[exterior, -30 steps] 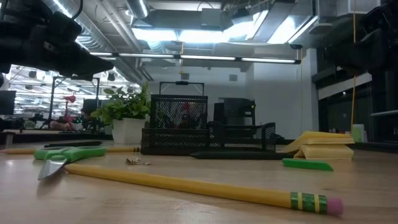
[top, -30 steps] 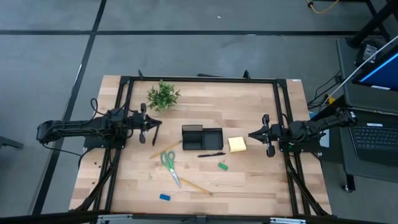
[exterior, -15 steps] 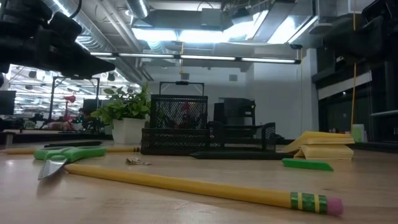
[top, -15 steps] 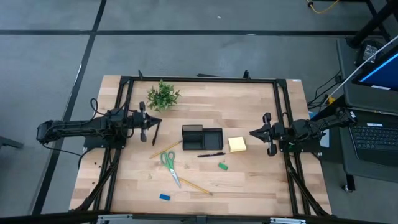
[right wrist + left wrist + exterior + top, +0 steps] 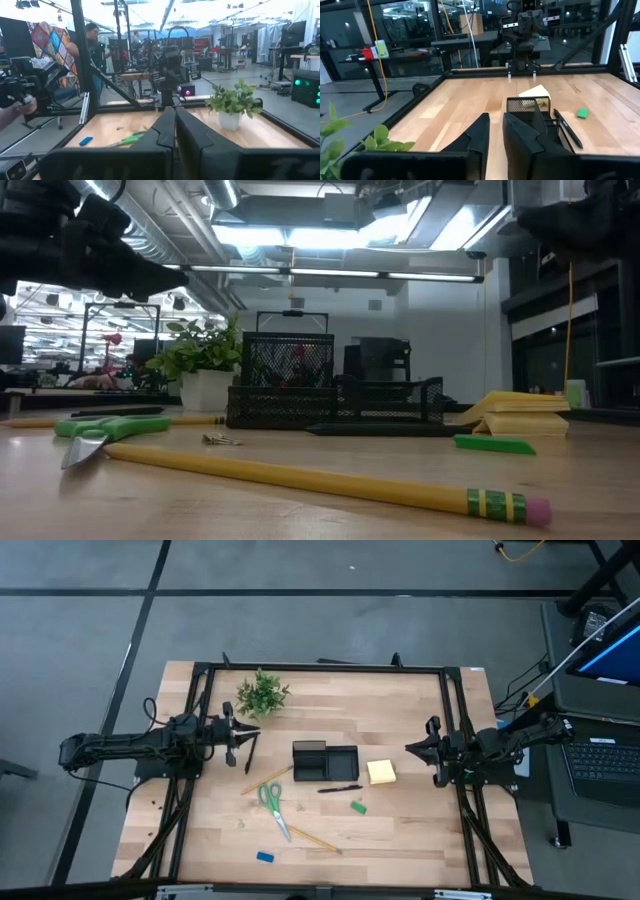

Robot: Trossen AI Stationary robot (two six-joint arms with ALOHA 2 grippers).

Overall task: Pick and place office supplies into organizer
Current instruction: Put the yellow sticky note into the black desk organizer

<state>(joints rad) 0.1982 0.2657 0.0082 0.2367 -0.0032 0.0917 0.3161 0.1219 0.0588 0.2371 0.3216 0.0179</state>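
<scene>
The black mesh organizer [image 5: 325,762] stands mid-table. Right of it lies the yellow sticky-note pad [image 5: 381,772]. In front of it lie a black pen [image 5: 340,788] and a green block [image 5: 358,807]. Left of it lie the green-handled scissors [image 5: 271,803], a pencil [image 5: 265,780] and a second black pen [image 5: 248,752]. Another pencil [image 5: 315,838] and a blue block [image 5: 264,857] lie nearer the front edge. My left gripper [image 5: 250,736] hovers slightly open over the second pen. My right gripper [image 5: 410,750] hovers shut, right of the pad. Both are empty.
A potted plant [image 5: 262,693] stands at the far left. Black frame rails [image 5: 320,668] run along the table's far edge and sides. A person [image 5: 92,37] and a hand [image 5: 20,107] show beyond the table in the right wrist view.
My right gripper has risen a little, still shut. Nothing on the table has moved.
</scene>
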